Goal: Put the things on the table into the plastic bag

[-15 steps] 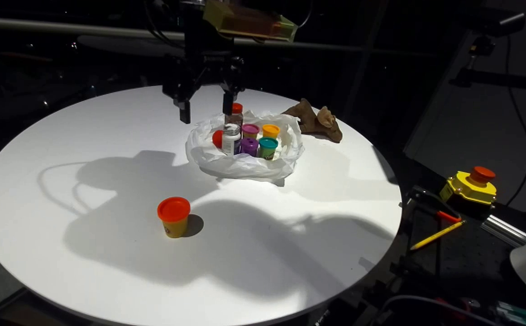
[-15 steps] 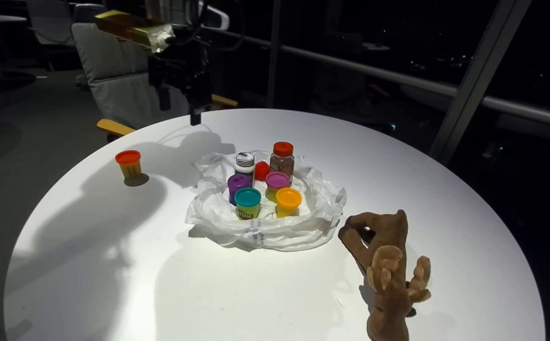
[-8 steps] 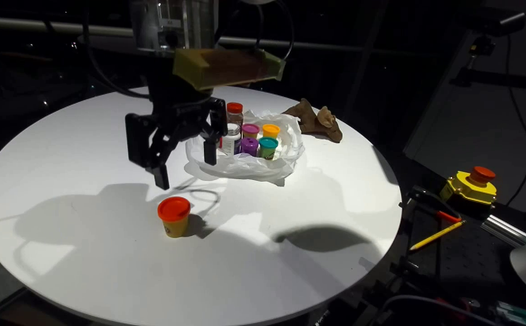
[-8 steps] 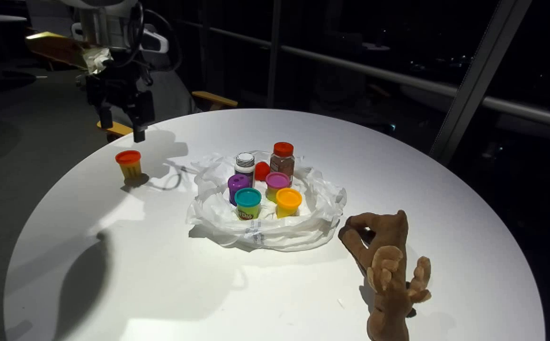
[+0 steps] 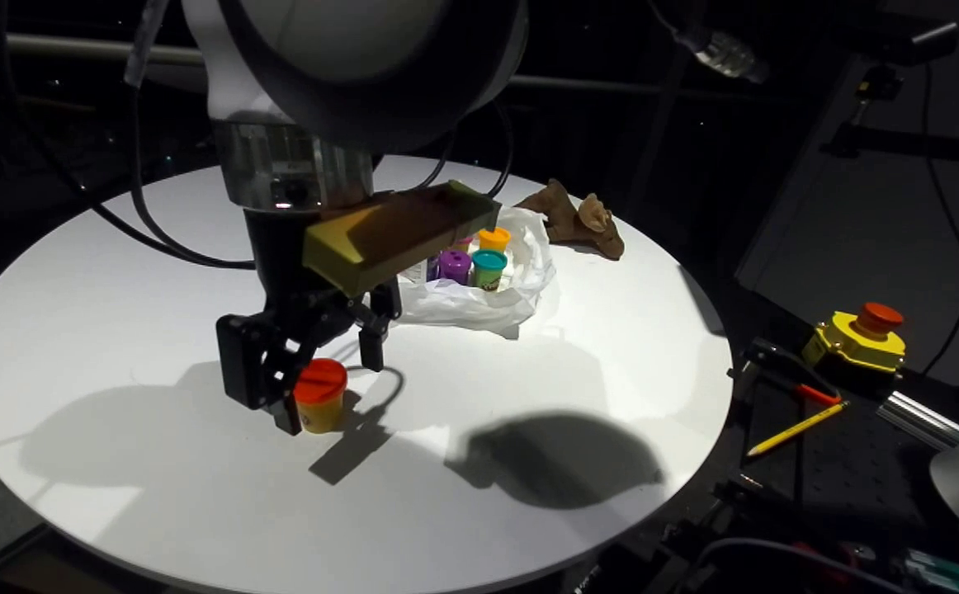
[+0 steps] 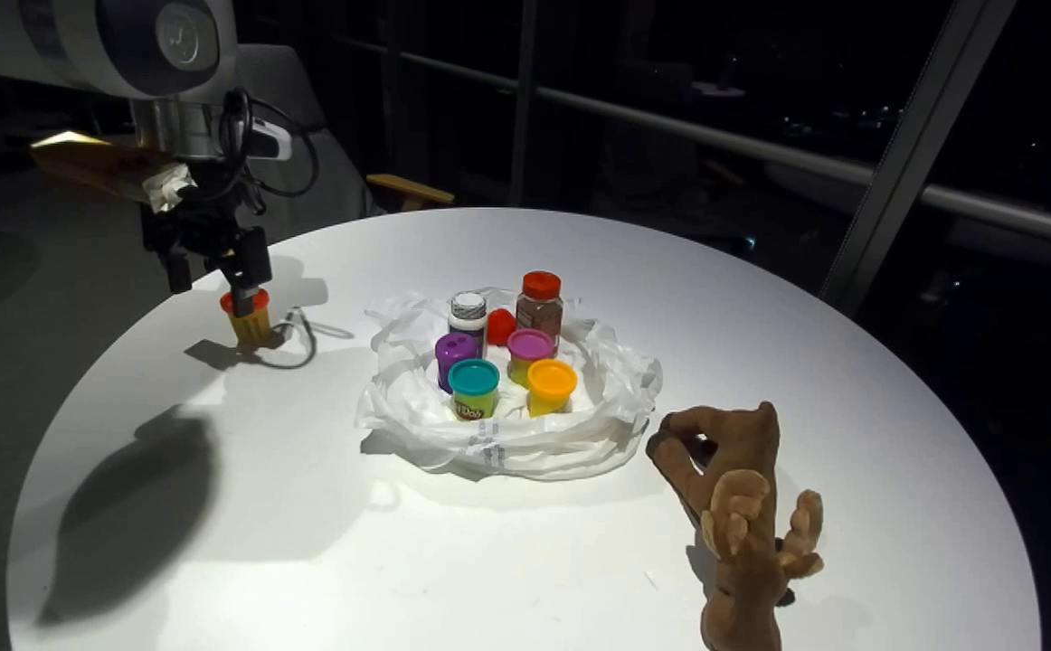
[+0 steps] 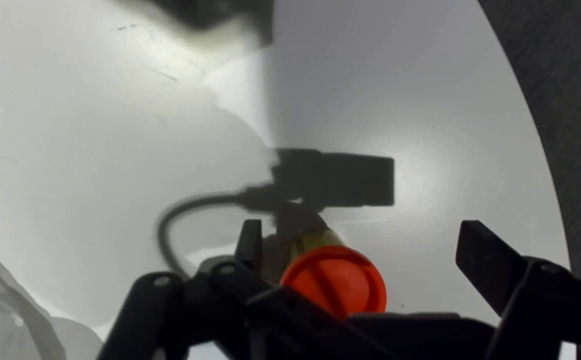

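Pointing down at the left of an exterior view, the gripper (image 6: 212, 287) has its jaws spread wide and holds nothing. Just under it, a touch to the right, stands the red-lidded cup (image 6: 254, 330), upright on the table (image 6: 507, 551), so its long axis runs much the same way as the gripper's reach. From the wrist view, the cup shows between the jaws but off centre: close to the jaw at that view's left, with a broad gap to the one at its right (whether the near jaw touches, I cannot tell). My judgement is that the coming move calls for a slight shift toward that near jaw's side, then some lowering before the jaws draw together; otherwise one jaw may nudge the cup or tip it. Farther right and well apart from the cup, the bag (image 6: 544, 452) already holds a bottle (image 6: 468, 318), some tubs (image 6: 474, 389) and a jar (image 6: 540, 312). Rightmost lies the toy (image 6: 756, 538), near the bag but outside it and, I take it, yet to be packed.
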Robot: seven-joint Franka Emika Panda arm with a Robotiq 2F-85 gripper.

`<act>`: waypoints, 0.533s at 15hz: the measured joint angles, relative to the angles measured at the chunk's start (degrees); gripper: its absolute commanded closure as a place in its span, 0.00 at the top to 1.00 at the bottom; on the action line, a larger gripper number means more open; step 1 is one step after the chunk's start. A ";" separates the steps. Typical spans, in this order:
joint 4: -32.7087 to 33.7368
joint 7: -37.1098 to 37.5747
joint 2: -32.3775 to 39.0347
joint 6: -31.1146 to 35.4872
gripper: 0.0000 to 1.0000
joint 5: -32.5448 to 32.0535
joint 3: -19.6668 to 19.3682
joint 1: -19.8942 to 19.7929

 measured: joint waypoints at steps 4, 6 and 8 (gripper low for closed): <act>1.47 1.44 2.56 2.41 0.75 -2.36 -2.27 1.17; 2.23 1.84 3.46 2.98 0.66 -3.02 -3.33 1.50; 2.81 1.86 3.93 3.00 0.51 -3.11 -3.94 1.53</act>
